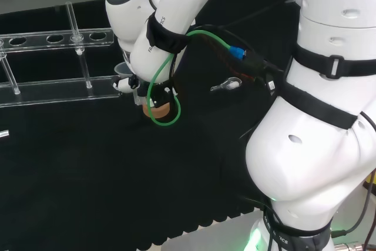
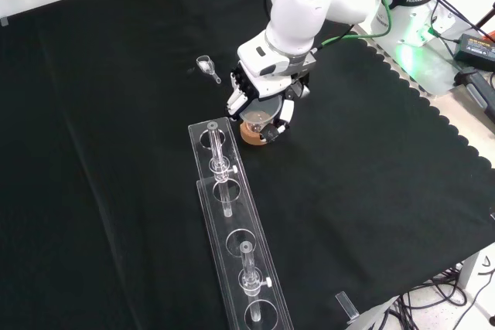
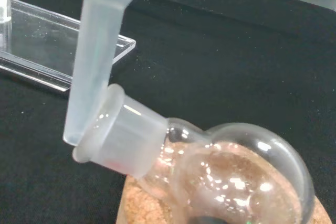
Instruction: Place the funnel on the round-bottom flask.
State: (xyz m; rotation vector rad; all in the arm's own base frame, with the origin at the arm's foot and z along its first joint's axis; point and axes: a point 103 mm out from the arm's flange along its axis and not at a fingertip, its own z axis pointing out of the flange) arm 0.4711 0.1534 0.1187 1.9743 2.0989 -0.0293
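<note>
While the robot hand [image 2: 261, 96] grips the funnel [image 3: 100, 51], fingers curled round it, funnel stem tip at the mouth of the tilted flask [image 3: 210, 166], cork ring [image 2: 251, 134] beneath, clear rack [image 2: 232, 237] nearby.

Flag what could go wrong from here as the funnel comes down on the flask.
1. In the wrist view the funnel stem tip sits at the rim of the flask neck, not clearly inside; it may catch the lip.
2. A sideways push could tip the flask on its cork ring.
3. The rack stands close beside the hand.
</note>
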